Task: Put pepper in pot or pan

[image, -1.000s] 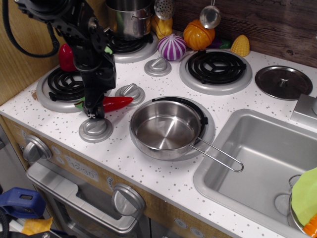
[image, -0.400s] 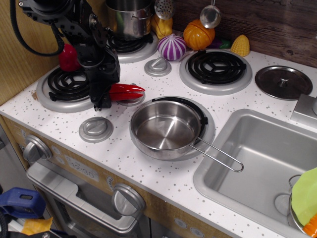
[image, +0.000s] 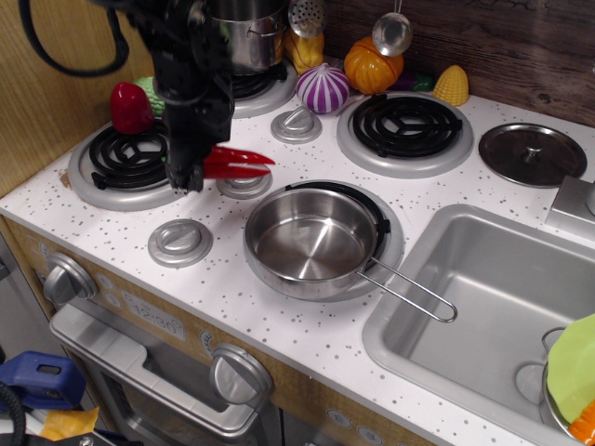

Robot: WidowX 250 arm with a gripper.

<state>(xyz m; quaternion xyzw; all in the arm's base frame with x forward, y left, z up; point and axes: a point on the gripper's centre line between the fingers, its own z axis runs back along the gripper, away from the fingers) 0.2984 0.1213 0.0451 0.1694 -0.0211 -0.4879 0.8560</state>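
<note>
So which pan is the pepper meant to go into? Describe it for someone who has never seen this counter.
Start at the sink on the right; just left of it, on the front burner, sits the pan. It is shallow, round, shiny steel and empty, with a thin wire loop handle pointing toward the sink. The tall pot at the back and the flat lid are not it.

You have a single fixed camera, set high off the front corner of the toy stove and angled steeply down across the table (image: 279,321). It faces the dark wood backsplash (image: 502,42) beyond the pan (image: 311,243), which sits mid-frame at close range. Right of the pan, the sink (image: 483,288) runs off frame.
</note>
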